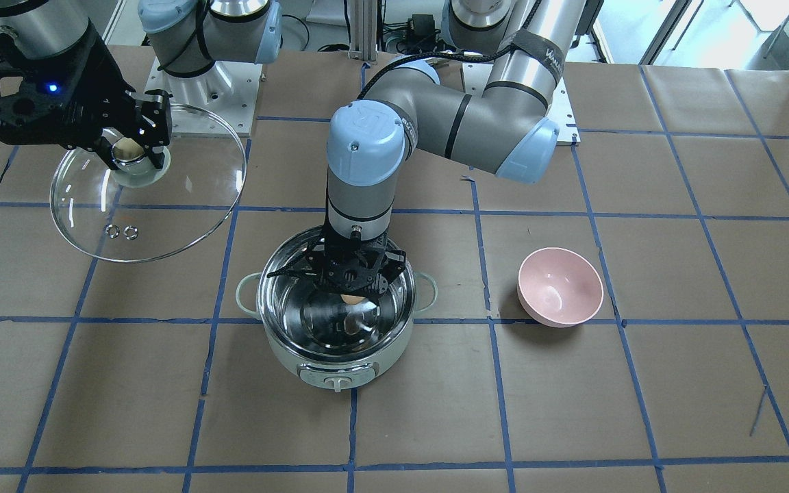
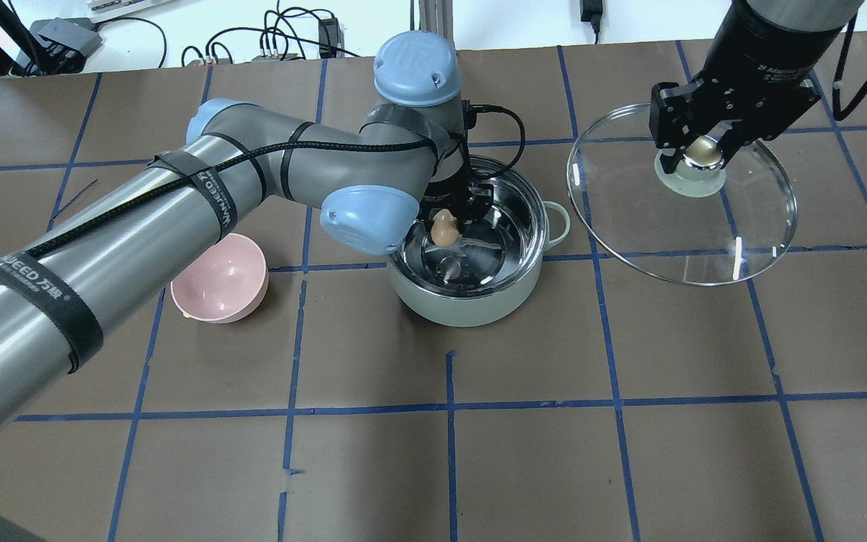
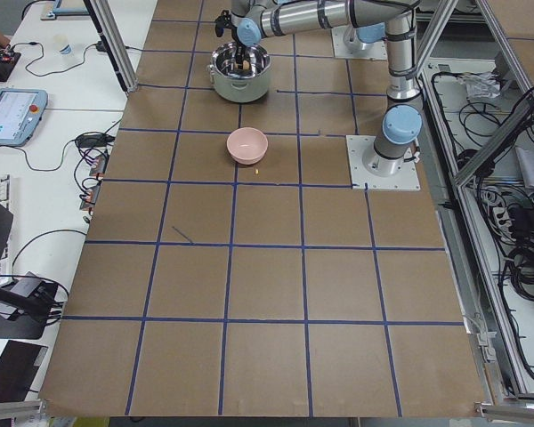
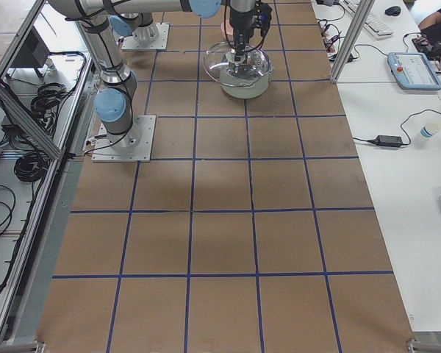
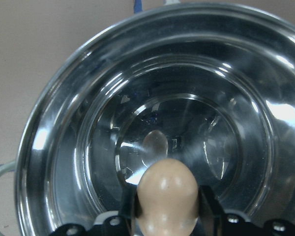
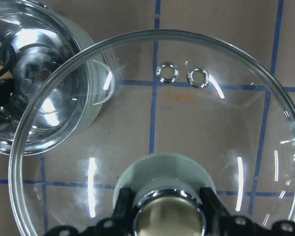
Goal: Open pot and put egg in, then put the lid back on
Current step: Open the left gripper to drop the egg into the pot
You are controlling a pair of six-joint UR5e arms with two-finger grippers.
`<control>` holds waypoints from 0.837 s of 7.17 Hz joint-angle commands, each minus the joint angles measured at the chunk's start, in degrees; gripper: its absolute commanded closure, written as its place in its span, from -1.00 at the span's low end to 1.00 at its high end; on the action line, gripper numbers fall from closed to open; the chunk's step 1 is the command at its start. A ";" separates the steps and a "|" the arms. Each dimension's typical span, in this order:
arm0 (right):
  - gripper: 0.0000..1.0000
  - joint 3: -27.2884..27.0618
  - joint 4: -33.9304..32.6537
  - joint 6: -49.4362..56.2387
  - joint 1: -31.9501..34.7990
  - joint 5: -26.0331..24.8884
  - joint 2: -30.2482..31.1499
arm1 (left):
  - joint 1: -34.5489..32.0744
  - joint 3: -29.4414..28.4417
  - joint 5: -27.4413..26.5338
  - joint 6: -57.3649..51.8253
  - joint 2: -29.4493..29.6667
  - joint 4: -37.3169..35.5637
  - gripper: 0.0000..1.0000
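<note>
The egg [image 2: 445, 227] sat clamped in our left gripper [image 1: 351, 296] above the open pot [image 1: 394, 349]; our right gripper [image 2: 701, 150] gripped the lid [image 2: 674, 226] aside, at three o'clock overhead.

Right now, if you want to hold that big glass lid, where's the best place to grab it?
By the beige-gold knob at its centre, coming straight down from above. The glass lid is a wide, thin disc, likely too broad for a tool to span, and the knob is its only raised part. The right tool grips it just that way.
</note>
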State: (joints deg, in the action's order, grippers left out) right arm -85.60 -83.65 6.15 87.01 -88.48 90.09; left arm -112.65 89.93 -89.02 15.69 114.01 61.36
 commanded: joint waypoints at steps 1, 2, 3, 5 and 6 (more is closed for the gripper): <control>0.97 -0.01 -0.02 0.00 0.00 0.06 0.00 | 1.36 -1.15 -0.45 -3.02 -2.72 0.51 -0.82; 0.97 -0.01 -0.02 0.00 0.00 0.06 0.00 | 5.55 -1.16 0.25 -3.12 -6.04 3.48 -0.88; 0.97 0.43 -0.11 -0.17 0.17 0.06 0.00 | 10.29 -1.16 0.43 -4.95 -9.56 8.90 -0.89; 0.97 1.57 -0.89 -1.13 1.14 0.58 -1.31 | 16.12 -1.24 0.43 -12.32 -16.33 19.46 -0.94; 0.97 2.36 -3.68 -2.36 4.10 0.94 -4.10 | 18.58 -1.24 -0.01 -13.13 -19.67 26.55 -0.94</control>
State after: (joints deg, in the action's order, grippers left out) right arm -84.13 -85.04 4.93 88.65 -87.97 88.43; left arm -97.26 88.72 -88.72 4.67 98.39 80.28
